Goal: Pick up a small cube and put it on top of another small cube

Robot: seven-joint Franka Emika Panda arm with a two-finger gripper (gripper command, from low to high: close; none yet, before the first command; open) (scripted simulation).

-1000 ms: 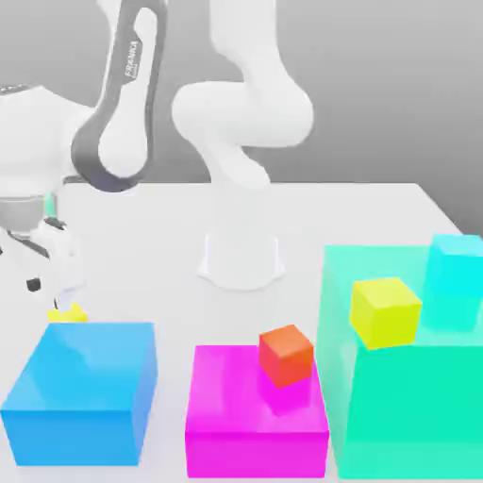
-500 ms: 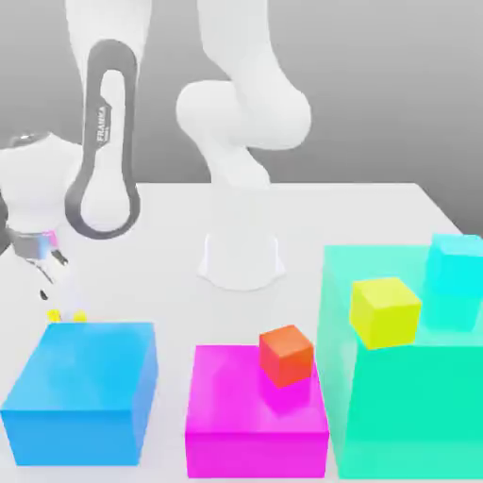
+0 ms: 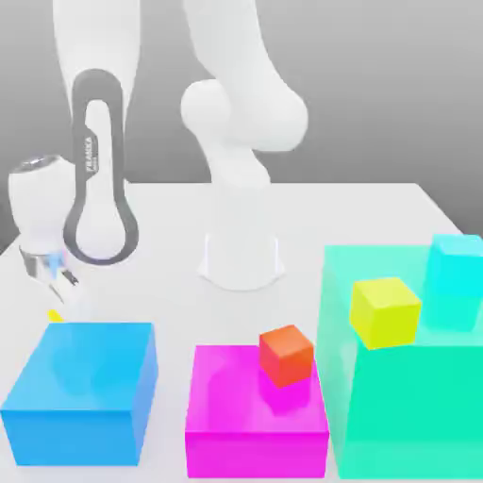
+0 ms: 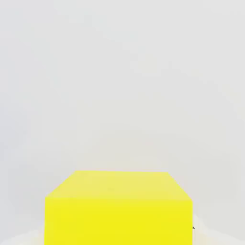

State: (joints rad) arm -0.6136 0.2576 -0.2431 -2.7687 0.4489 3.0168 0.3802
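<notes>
On the white counter, under a plain grey wall, the small cube sits just behind the big blue block, which hides most of it. The gripper hangs right over it; whether its jaws pinch it cannot be told. In the hand view the small cube faces squarely forward. A magenta block carries an orange-red cube.

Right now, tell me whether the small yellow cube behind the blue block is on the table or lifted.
Cannot tell. The small yellow cube peeks out behind the blue block, just under the end effector, with its base hidden; the hand view shows no contact either.
</notes>
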